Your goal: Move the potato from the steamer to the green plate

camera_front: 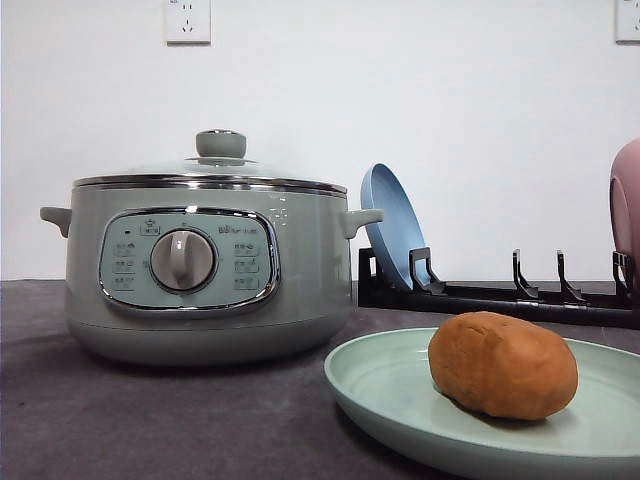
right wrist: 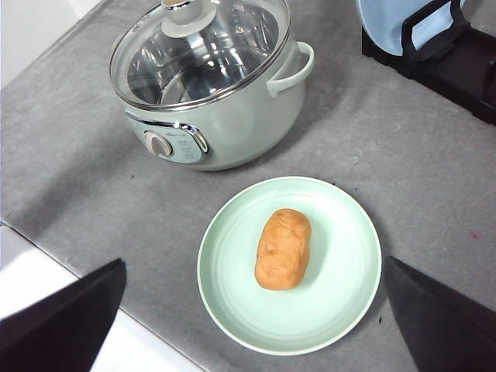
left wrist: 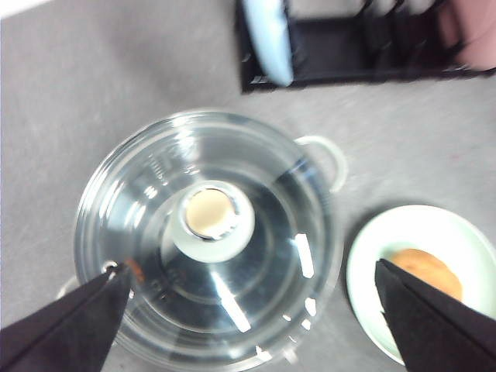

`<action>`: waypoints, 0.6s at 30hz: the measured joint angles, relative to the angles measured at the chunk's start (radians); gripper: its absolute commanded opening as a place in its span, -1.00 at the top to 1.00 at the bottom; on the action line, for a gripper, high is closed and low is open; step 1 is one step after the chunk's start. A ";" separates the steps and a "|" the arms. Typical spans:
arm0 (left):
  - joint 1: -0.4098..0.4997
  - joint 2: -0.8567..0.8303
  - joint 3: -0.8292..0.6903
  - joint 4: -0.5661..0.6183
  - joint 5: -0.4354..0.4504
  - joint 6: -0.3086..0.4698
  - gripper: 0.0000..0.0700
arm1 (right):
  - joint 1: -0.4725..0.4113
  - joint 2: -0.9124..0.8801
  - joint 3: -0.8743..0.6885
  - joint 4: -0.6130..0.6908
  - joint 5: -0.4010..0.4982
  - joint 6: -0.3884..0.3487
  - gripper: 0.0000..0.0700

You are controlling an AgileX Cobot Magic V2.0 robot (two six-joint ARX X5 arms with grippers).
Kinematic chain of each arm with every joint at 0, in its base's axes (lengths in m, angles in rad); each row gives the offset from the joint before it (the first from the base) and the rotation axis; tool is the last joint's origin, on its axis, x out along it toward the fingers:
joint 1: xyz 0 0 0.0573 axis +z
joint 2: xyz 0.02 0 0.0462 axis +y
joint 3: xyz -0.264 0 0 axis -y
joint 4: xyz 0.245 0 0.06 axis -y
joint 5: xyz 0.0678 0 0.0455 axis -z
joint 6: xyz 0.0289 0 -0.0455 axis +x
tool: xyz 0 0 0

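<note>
We see a grey cloth-like table surface (camera_front: 150,420) with a plain white wall (camera_front: 450,100) behind it, carrying two sockets. Taking the steamer (camera_front: 205,270) as our landmark: behind and to its right stands a black dish rack (camera_front: 500,295) with a blue plate (camera_front: 392,225) propped upright in it and a pink plate (camera_front: 626,205) at its far end. Nothing lies between the steamer and the green plate (right wrist: 341,298), which sits in front and to its right, close but apart. The potato (right wrist: 284,249), matte and dimpled, orange-brown, rests near the middle of that plate. The steamer is smooth sage green with a grey dial (camera_front: 183,260), and its knobbed glass lid (left wrist: 209,240) is on. The left gripper (left wrist: 248,310) hangs above the lid, fingers spread wide, grasping nothing. The right gripper (right wrist: 256,318) hangs over the plate, likewise released.
</note>
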 measured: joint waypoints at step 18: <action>-0.148 -0.680 -0.869 0.510 0.002 -0.102 -0.82 | 0.000 0.000 0.000 0.023 -0.001 -0.038 -1.00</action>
